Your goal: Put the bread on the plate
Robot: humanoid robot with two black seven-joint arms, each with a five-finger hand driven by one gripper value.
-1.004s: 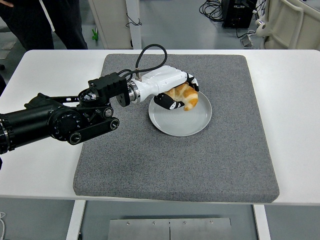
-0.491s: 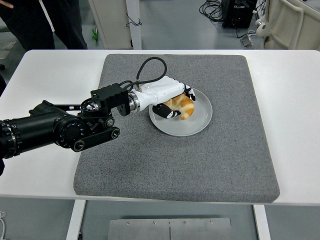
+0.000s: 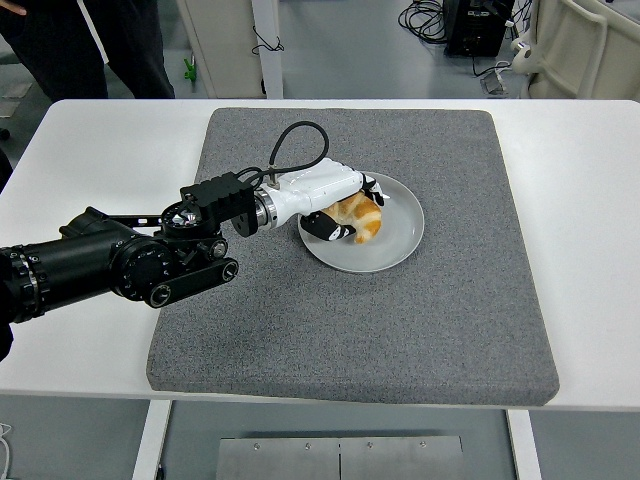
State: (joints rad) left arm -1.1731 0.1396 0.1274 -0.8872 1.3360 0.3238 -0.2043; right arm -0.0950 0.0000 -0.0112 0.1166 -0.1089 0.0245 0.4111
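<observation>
— Bread (image 3: 362, 216) where?
— On the grey plate (image 3: 395, 248), toward its left side, touching the dish.

— Robot hand (image 3: 345, 208) state?
— Left one, white shell with black fingertips, curled around the bread from above and from the left. Thumb (image 3: 327, 229) tucked under the near side, other fingers (image 3: 374, 191) draped over the far side. Closed on the loaf, as far as could be seen.

— Arm?
— Black, reaching in from the left edge, over the worktop (image 3: 90, 160) and onto the grey mat (image 3: 400, 320). Black cable (image 3: 290, 140) looped up from the wrist.

— Plate position?
— On the mat, somewhat above its middle, well inside every edge. Right half of the dish bare.

— Other arm?
— Not seen anywhere.

— Anything else?
— Dark trouser legs of a person (image 3: 100, 45) at the upper left, behind the far edge of the worktop. Cables on the floor (image 3: 425, 15) at the top, plus a beige cabinet (image 3: 580, 50) at the upper right.
</observation>
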